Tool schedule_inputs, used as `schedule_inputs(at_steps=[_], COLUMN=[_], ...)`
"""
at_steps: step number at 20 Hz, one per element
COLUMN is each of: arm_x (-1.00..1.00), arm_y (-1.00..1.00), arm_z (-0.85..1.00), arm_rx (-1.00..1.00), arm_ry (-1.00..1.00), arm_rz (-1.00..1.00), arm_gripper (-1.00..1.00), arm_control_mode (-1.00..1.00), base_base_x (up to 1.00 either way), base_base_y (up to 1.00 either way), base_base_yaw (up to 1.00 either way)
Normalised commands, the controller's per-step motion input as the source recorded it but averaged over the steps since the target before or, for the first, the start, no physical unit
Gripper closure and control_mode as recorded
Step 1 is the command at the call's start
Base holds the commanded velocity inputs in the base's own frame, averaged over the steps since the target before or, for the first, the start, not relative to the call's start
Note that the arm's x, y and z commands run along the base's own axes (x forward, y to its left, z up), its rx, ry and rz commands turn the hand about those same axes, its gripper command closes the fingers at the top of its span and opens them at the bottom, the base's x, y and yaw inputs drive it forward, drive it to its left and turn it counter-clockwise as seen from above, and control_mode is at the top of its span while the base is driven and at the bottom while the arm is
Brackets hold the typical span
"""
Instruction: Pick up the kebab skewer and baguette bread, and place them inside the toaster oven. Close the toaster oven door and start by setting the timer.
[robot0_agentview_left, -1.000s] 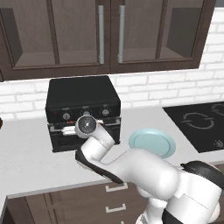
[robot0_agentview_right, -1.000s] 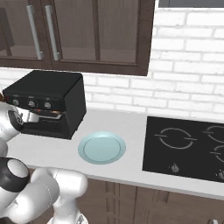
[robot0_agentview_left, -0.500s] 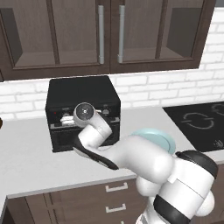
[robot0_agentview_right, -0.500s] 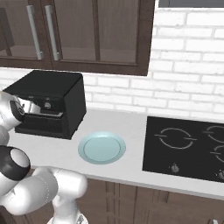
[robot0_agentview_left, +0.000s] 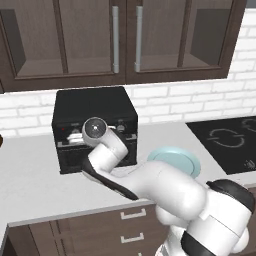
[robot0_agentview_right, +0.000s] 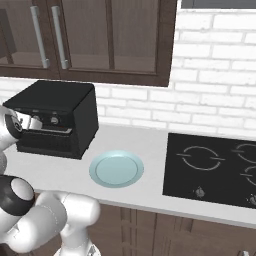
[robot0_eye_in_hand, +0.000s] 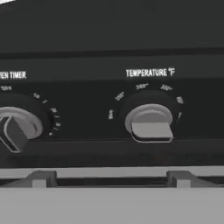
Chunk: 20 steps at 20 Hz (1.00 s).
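Note:
The black toaster oven (robot0_agentview_left: 95, 105) (robot0_agentview_right: 60, 100) stands on the counter against the brick wall. Its toaster oven door (robot0_agentview_right: 55, 142) stands upright and shut, and the silver handle (robot0_eye_in_hand: 109, 173) lies just below the knob panel. My gripper (robot0_agentview_left: 94, 131) (robot0_agentview_right: 31, 122) is held close to that panel, its fingers hidden behind the hand. Straight ahead in the hand view is the temperature knob (robot0_eye_in_hand: 151, 124), and the timer knob (robot0_eye_in_hand: 13, 129) sits at the left edge. The kebab skewer and the baguette bread are out of view.
A pale blue plate (robot0_agentview_left: 175, 160) (robot0_agentview_right: 116, 169) lies on the grey counter right of the oven. A black cooktop (robot0_agentview_left: 230, 142) (robot0_agentview_right: 215, 167) lies further right. Dark wall cabinets (robot0_agentview_left: 125, 35) hang above the oven.
My hand has risen from the height of the oven door to the knob panel and shifted slightly left. The oven and the plate have not moved.

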Motion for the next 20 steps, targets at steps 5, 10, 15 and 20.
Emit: schedule_inputs(at_steps=[5,10,15,20], arm_x=[-0.93,-0.77,-0.23,-0.01], arm_y=[0.03,0.01,0.00,0.00], arm_z=[0.24,0.00,0.00,0.00], arm_rx=[0.00,-0.05,-0.11,-0.11], arm_ry=[0.00,0.00,-0.08,-0.09], arm_rz=[0.00,0.00,0.00,0.00], arm_gripper=[-1.00,-1.00,-1.00,-1.00], arm_control_mode=[-1.00,-1.00,-1.00,-1.00], base_base_x=[0.00,0.00,0.00,0.00], base_base_y=[0.00,0.00,0.00,0.00], base_base_yaw=[0.00,0.00,0.00,0.00])
